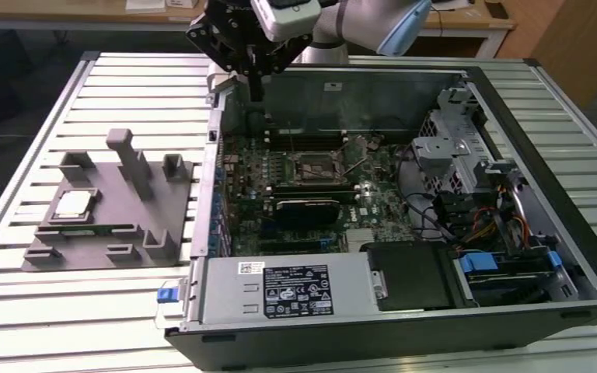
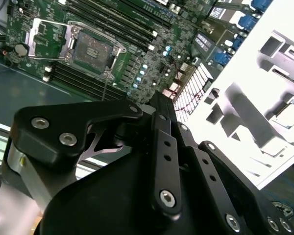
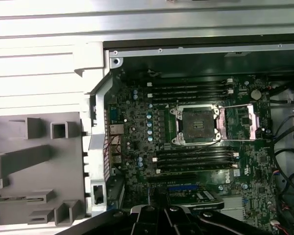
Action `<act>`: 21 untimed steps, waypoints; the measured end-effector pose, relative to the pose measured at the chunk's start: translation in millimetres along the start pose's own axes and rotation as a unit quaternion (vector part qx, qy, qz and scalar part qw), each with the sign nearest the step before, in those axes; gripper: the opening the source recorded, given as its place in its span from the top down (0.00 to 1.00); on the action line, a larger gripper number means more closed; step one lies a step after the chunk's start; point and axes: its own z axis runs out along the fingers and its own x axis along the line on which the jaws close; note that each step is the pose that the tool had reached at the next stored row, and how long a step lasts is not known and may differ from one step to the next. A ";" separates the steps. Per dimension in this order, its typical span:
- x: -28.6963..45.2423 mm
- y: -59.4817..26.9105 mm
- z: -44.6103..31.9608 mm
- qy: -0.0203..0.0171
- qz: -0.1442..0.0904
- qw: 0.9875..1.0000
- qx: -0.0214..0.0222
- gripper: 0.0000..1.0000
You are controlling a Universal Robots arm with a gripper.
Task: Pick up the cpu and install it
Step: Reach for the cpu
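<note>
The cpu (image 1: 74, 203), a small silver square with a pale rim, lies flat in a recess of the grey holder block (image 1: 112, 233) on the slatted table, at the exterior view's left of the open computer case. My gripper (image 1: 255, 92) hangs above the case's back left corner, far from the cpu, fingers pointing down, shut with nothing between them. The motherboard socket (image 1: 314, 165) sits in the middle of the board with its metal frame flipped open; both wrist views show it (image 2: 90, 49) (image 3: 196, 125) with nothing in it.
The open case (image 1: 547, 124) holds memory slots (image 3: 191, 90), a drive cage (image 1: 454, 148), cables (image 1: 485, 225) and a power supply (image 1: 277, 287). The holder block has upright posts (image 1: 133, 159). Wooden desks (image 1: 465, 19) stand behind the table.
</note>
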 end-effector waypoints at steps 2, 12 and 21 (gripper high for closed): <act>3.8 -0.3 -0.1 0.000 0.000 1.000 0.000 0.89; 22.6 -1.7 -0.6 0.000 0.000 1.000 0.000 0.89; 39.2 -2.9 -1.1 0.000 0.000 1.000 0.000 0.89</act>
